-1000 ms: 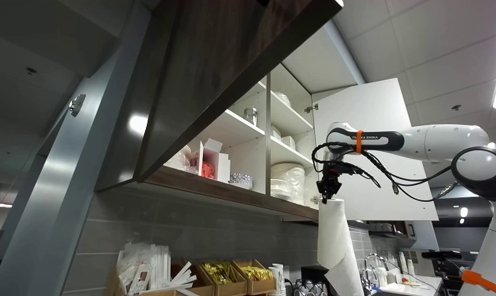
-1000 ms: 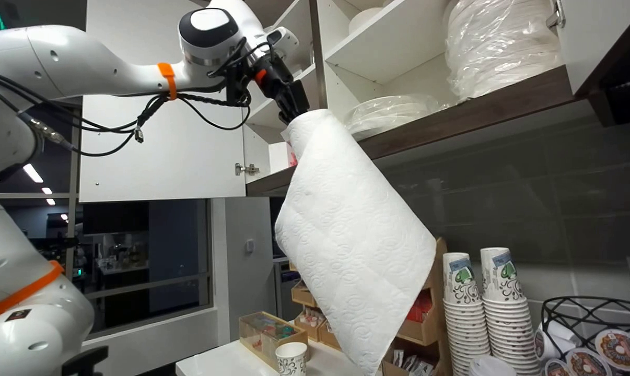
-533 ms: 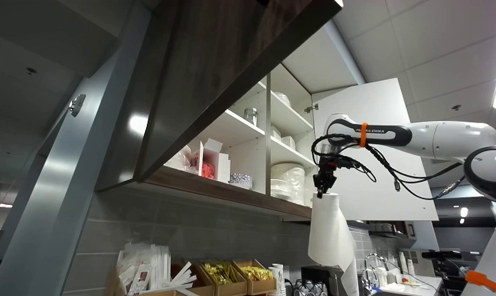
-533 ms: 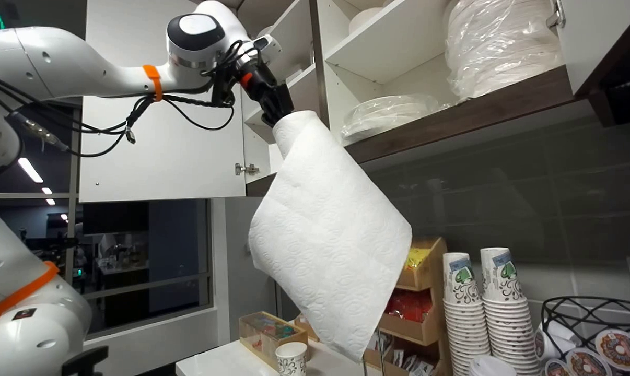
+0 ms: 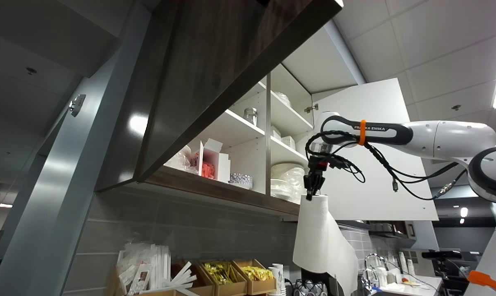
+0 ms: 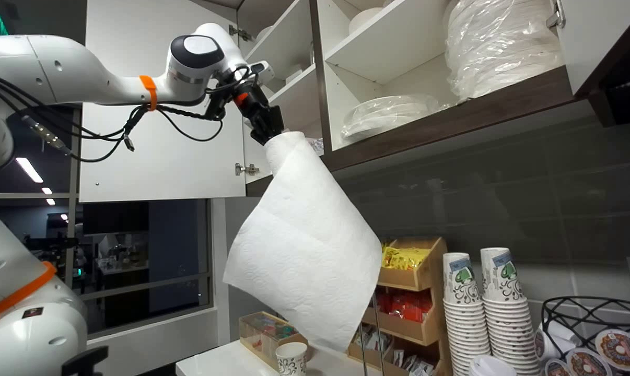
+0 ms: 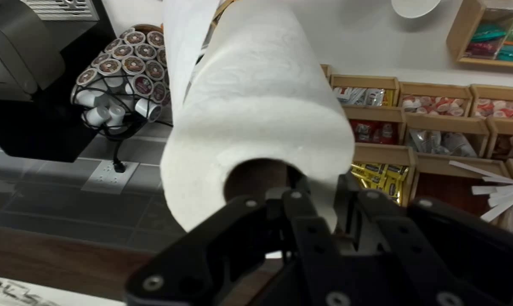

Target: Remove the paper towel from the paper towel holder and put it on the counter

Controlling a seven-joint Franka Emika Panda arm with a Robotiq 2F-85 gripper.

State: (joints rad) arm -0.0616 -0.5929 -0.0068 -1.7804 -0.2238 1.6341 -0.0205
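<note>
- Wrist view: my gripper (image 7: 324, 189) pinches the wall of the paper towel roll (image 7: 256, 123), one finger inside its hollow core, the other outside.
- In both exterior views the roll hangs from my fingers by its top end, in mid-air, a loose sheet (image 6: 304, 245) draping off it.
- In an exterior view the white counter (image 6: 221, 360) lies lower down, a patterned paper cup (image 6: 291, 360) on it.
- Wooden bins (image 6: 404, 279) stand partly behind the sheet, two stacks of cups (image 6: 464, 324) just beside them.
</note>
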